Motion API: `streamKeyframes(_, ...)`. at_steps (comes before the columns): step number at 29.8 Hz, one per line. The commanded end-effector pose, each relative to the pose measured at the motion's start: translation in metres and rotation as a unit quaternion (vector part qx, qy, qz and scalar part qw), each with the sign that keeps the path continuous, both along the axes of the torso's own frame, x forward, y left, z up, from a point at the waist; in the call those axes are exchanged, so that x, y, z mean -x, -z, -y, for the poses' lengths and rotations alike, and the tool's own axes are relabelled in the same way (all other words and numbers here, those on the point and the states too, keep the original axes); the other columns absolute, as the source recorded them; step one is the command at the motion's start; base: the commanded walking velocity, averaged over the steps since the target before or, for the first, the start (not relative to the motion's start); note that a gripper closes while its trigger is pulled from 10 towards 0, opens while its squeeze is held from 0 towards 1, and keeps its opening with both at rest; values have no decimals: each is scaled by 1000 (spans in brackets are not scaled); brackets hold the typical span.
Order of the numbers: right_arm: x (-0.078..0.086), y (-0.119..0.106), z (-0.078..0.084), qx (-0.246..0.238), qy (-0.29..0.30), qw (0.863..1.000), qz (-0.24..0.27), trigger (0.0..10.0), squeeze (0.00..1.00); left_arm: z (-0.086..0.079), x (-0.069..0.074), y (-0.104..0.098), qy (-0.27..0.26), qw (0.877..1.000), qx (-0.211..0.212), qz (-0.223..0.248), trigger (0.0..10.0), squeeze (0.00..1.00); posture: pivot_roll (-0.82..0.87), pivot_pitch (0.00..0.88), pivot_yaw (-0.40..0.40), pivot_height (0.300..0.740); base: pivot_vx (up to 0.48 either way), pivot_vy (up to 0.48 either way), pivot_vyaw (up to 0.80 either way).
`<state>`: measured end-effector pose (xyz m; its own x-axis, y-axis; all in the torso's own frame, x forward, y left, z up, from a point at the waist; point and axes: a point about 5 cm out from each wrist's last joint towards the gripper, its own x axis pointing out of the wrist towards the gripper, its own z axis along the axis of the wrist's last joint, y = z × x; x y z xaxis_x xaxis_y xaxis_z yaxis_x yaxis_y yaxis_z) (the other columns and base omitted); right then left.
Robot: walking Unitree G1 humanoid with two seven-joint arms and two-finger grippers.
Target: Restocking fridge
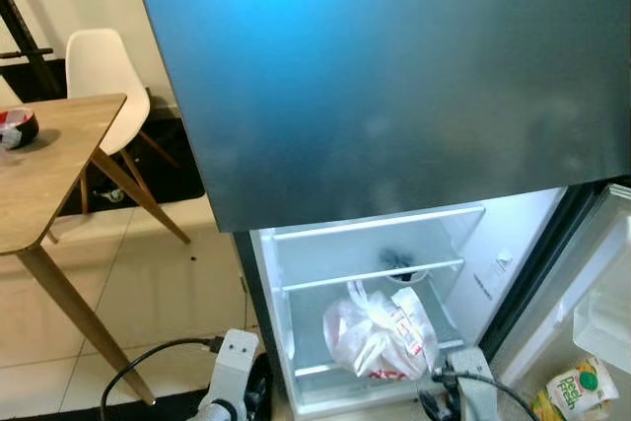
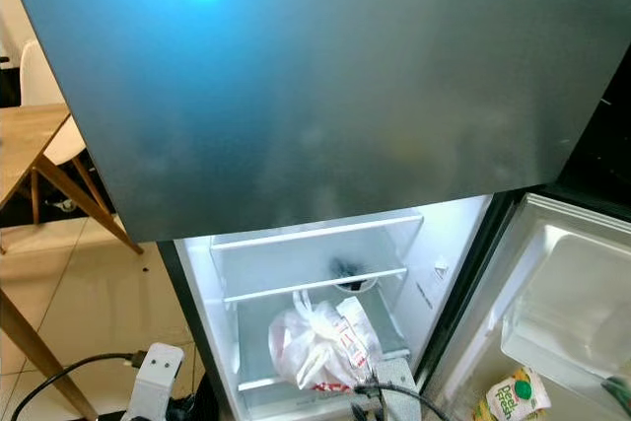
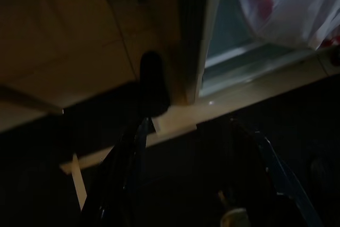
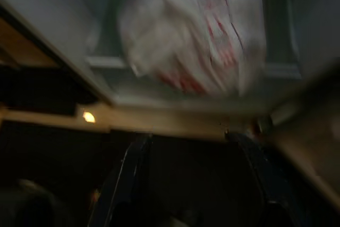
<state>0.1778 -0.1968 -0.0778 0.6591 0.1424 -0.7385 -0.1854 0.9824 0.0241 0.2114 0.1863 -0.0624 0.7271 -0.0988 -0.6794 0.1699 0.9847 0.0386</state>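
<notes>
Fridge (image 1: 394, 96), dark grey with a glossy upper door, stands with its lower compartment open and lit. White crinkled plastic bag with red print (image 1: 380, 334) sits on the lower glass shelf (image 1: 306, 370), toward the front edge and about midway between the side walls. Right gripper (image 4: 194, 184) hangs low just outside the front edge of the compartment, its fingers spread and holding nothing; the bag lies straight ahead of it and slightly above. Left gripper (image 3: 196, 184), also spread and empty, points at the floor by the fridge's left corner. Judgement: right arm is nearer. Green-and-yellow carton (image 1: 577, 388) stands in the open door's bin.
</notes>
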Motion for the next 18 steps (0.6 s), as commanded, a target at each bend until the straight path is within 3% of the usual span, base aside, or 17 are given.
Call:
streamKeyframes(1,-1,0,7,9,34,999,-2,10000,0,-6,6,4,-18,1000,2,-15,10000,0,-23,0,33,740,0,0,0)
streamKeyframes(6,3,2,16,35,65,997,-21,10000,0,-7,18,12,-21,999,-3,-49,10000,0,-24,0,32,740,0,0,0)
streamKeyframes(18,6,3,19,48,79,995,-30,10000,0,-8,25,16,-44,997,9,-60,10000,0,-26,0,26,740,0,0,0)
